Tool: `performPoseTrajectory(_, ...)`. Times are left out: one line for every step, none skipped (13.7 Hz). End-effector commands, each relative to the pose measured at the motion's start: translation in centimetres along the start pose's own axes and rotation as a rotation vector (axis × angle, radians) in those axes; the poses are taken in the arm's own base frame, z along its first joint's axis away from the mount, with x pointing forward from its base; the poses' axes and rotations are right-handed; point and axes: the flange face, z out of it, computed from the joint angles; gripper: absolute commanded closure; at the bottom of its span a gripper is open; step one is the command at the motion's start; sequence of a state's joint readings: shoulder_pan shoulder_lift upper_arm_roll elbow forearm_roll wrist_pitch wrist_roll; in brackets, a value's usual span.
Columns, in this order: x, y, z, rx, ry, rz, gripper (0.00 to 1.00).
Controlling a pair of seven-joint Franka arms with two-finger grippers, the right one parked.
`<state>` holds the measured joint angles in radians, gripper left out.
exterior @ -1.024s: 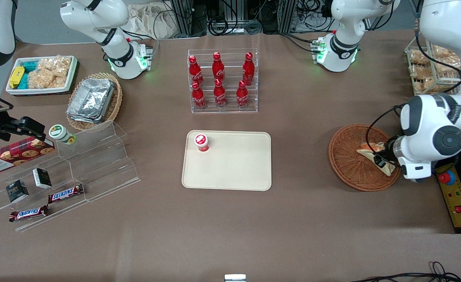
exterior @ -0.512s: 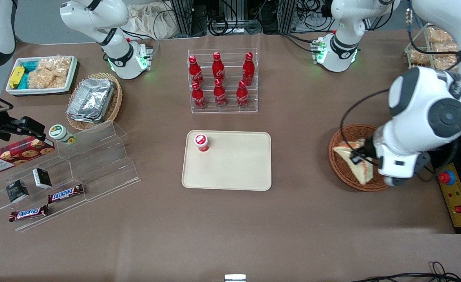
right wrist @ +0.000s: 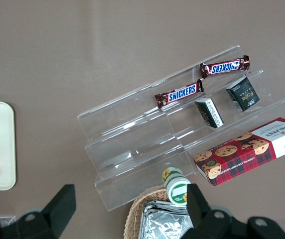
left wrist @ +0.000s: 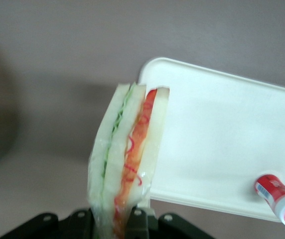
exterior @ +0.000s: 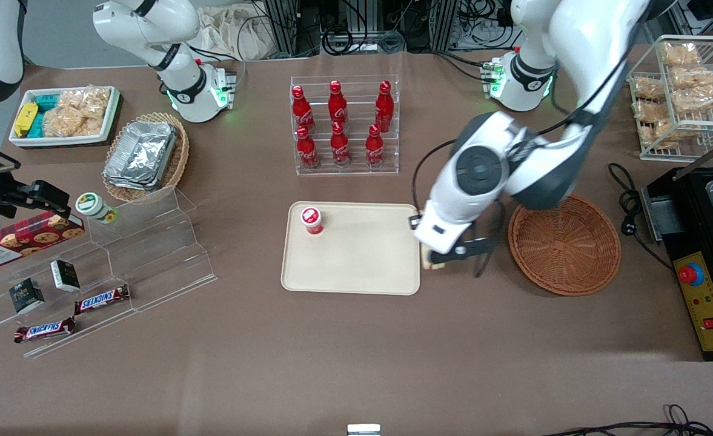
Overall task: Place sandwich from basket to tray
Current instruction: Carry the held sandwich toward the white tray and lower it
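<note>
The working arm's pincer [exterior: 434, 261] hovers above the brown tabletop [exterior: 344, 351] at the edge of the flat cream rectangular plastic tray [exterior: 362, 260] that faces the working arm's end, its fingers [left wrist: 135, 224] clamped on the triangular white-bread sandwich [left wrist: 125, 164] with red and green filling. In the wrist view the wedge stands on edge between the black finger pads, its layers of lettuce and red filling showing, with one long side overlapping the tray's rounded corner and the rest over bare tabletop. From the front only a pale sliver of the sandwich [exterior: 427, 263] shows beneath the arm's white wrist, just beside the tray's rim.

The round reddish-brown woven wicker basket [exterior: 565, 244] sits near the tray, toward the working arm's end of the tabletop, with nothing visible inside it. A small red-capped bottle [exterior: 311, 220] stands upright on the tray, near the corner farther from the front camera and toward the parked arm's end. Farther from the camera than the tray, a clear acrylic rack [exterior: 345, 124] holds six red cola bottles [exterior: 339, 144] in two rows. Toward the parked arm's end, a clear stepped display [exterior: 120, 254] carries two chocolate bars [exterior: 102, 298], small dark boxes and a red cookie box [exterior: 26, 237]. A wire rack of bagged golden snacks [exterior: 680, 91] stands at the working arm's end.
</note>
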<state>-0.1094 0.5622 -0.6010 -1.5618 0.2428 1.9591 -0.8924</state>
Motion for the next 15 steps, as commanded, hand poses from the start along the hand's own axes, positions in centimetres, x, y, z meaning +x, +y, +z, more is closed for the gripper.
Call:
performPoseTrajectory(0.4, 4.0, 6.2, -0.036, 0.018, 0.073, 1.0)
performPoseTrajectory(0.8, 3.8, 8.3, -0.007, 0.029, 0.085, 1.0)
performPoseTrajectory(0.7, 3.9, 9.3, 0.007, 0.029, 0.092, 1.0)
performPoseTrajectory(0.2, 4.6, 10.3, 0.016, 0.026, 0.103, 1.0)
performPoseTrajectory(0.2, 4.7, 11.0, 0.02, 0.02, 0.107, 1.0)
performPoseTrajectory(0.2, 4.6, 11.5, 0.024, 0.013, 0.105, 0.88)
performPoseTrajectory(0.0, 4.7, 11.6, 0.027, 0.011, 0.105, 0.75)
performPoseTrajectory(0.2, 4.6, 11.5, 0.029, 0.011, 0.103, 0.27)
performPoseTrajectory(0.3, 4.5, 11.2, 0.026, 0.014, 0.099, 0.0)
performPoseTrajectory(0.5, 4.3, 10.5, 0.025, 0.023, 0.093, 0.0)
performPoseTrajectory(0.9, 3.9, 9.2, 0.021, 0.035, 0.079, 0.0)
performPoseTrajectory(1.5, 3.1, 7.3, 0.02, 0.048, 0.061, 0.0)
performPoseTrajectory(1.7, 2.5, 5.4, 0.029, 0.06, 0.049, 0.0)
performPoseTrajectory(1.7, 1.6, 3.1, 0.049, 0.074, 0.037, 0.0)
performPoseTrajectory(1.7, 0.8, 0.9, 0.067, 0.084, 0.028, 0.0)
